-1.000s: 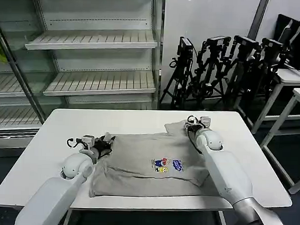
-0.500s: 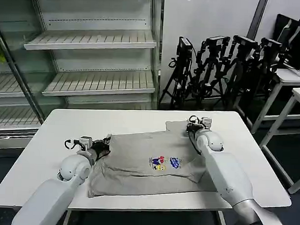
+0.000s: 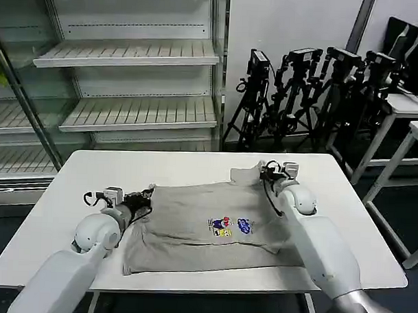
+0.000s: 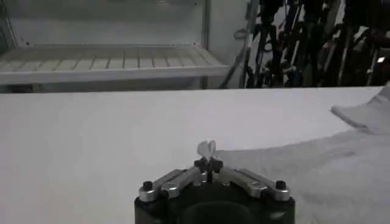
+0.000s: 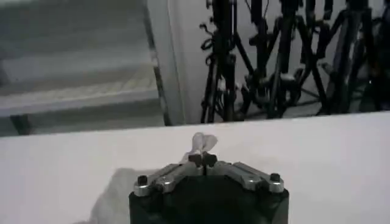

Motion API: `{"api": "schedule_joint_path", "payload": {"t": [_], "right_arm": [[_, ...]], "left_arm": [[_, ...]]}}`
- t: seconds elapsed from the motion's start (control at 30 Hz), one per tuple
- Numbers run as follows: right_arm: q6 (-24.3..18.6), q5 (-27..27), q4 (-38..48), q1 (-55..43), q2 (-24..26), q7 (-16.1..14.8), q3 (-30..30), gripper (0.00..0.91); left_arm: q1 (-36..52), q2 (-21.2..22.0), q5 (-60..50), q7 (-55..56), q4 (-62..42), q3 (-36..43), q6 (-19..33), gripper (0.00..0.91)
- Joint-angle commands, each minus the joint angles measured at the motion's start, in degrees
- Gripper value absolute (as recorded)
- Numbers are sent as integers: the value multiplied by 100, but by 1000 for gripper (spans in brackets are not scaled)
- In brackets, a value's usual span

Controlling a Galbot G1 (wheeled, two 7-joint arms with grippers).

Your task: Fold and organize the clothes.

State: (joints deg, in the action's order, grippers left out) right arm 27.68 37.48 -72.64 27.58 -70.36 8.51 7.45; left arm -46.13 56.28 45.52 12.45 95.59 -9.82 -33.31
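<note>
On the white counter that spans the lower half of the head view lies the light grey shirt, spread flat across the middle with its chest print facing up near the centre and one sleeve reaching toward the upper right of the cloth. At the shirt's left edge, left of centre in the frame, the left gripper sits low over the counter with its fingers pressed together on a small pinch of grey fabric; in the left wrist view the same gripper shows a little tuft of cloth standing up between its closed tips, with the shirt running off to one side. Toward the upper right of the shirt, by the sleeve, the right gripper is likewise clamped on the fabric, and the right wrist view shows it with a small fold of cloth pinched between its closed tips above the counter. Behind the counter stand metal shelves at upper left and a row of black tripods at upper right.
</note>
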Motion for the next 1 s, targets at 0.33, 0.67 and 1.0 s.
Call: {"api": "schedule_joint_path", "payload": {"t": [0.33,0.67,1.0], "right_arm": [[-242,-246,-2701,1844,734,-68,851,0],[-218,-265,-3731,3346,1148,-201,1791,0],[-212,-397,-4198,4249,1183,-305,2285,0]], "left_arm": [[-817,-343,48,-8,1213,-611,31,30],[-1800,-496,-262,-35,2104,-816,31,30],[-2412,-511,-870,-54,2742,-835,33,30]]}}
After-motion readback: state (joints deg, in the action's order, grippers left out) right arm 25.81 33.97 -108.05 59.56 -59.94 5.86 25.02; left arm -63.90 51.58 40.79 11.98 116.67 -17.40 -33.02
